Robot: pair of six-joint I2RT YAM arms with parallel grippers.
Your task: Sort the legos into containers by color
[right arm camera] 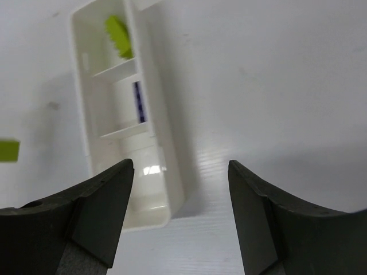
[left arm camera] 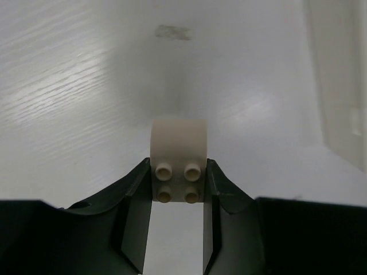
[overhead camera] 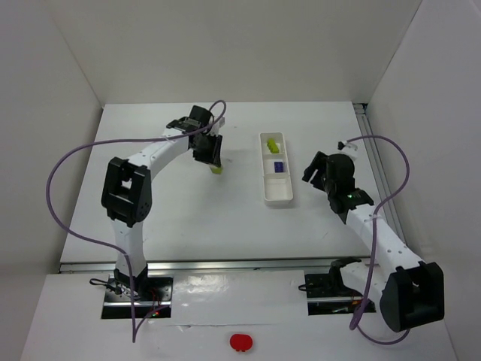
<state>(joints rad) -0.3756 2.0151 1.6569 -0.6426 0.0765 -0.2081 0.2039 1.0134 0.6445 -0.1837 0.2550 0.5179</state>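
Between the left gripper's [left arm camera: 178,192] jaws sits the yellow-green brick [left arm camera: 178,140], clamped on both sides. The right gripper [right arm camera: 180,166] gapes empty. Ahead-left of it, the tray [right arm camera: 165,172] holds a yellow-green brick [right arm camera: 117,34] and a dark blue brick [right arm camera: 138,102].

We see the left arm [overhead camera: 161,154] stretched forward with its wrist tipped down. The left gripper [overhead camera: 213,160] pinches a yellow-green brick [left arm camera: 178,140]. The right arm [overhead camera: 376,226] angles forward-left, and the right gripper [right arm camera: 180,166] is spread wide.

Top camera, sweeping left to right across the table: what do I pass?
In order: left tool → white tray → right tool. The yellow-green brick at the left tool's tip overlaps it, so it's left out.
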